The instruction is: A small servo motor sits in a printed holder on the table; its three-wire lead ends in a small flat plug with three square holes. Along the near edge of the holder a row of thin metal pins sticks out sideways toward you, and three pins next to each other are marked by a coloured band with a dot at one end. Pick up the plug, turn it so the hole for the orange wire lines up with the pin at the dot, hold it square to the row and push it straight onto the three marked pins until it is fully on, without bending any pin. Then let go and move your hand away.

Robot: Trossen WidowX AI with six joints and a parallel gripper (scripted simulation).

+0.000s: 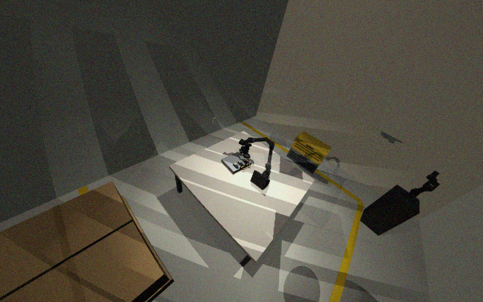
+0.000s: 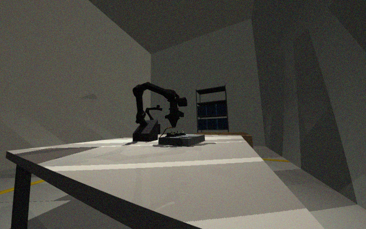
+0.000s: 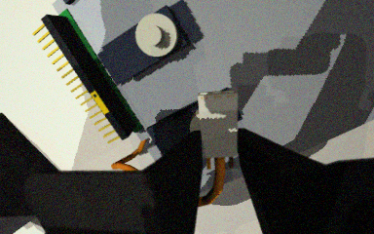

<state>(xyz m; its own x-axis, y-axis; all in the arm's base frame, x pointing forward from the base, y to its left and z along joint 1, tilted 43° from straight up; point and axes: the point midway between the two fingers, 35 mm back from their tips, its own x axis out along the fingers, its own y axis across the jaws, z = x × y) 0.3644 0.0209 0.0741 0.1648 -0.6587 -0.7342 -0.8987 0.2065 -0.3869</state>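
Note:
My gripper [image 1: 245, 156] [image 2: 174, 126] [image 3: 218, 137] is shut on the pale plug [image 3: 219, 128], raised above the holder. The plug's far end points up the wrist view; its holes are not visible. The orange wire [image 3: 220, 175] [image 2: 163, 130] leaves the plug's rear between the fingers and loops down. The grey holder [image 1: 228, 162] [image 2: 176, 141] carries a servo with a round cream horn [image 3: 152, 36]. A black pin header [image 3: 88, 70] runs diagonally at left in the wrist view, its gold pins pointing left, apart from the plug. The yellow band [image 3: 101, 103] has a dark dot at its upper end.
Another dark servo body [image 3: 168, 129] lies partly behind the plug and left finger. The arm's black base [image 1: 260, 180] [image 2: 145, 132] stands on the pale table [image 1: 221, 209] [image 2: 161, 186]. A yellow-and-black box [image 1: 309, 151] and wooden surface [image 1: 78, 245] are beyond the table.

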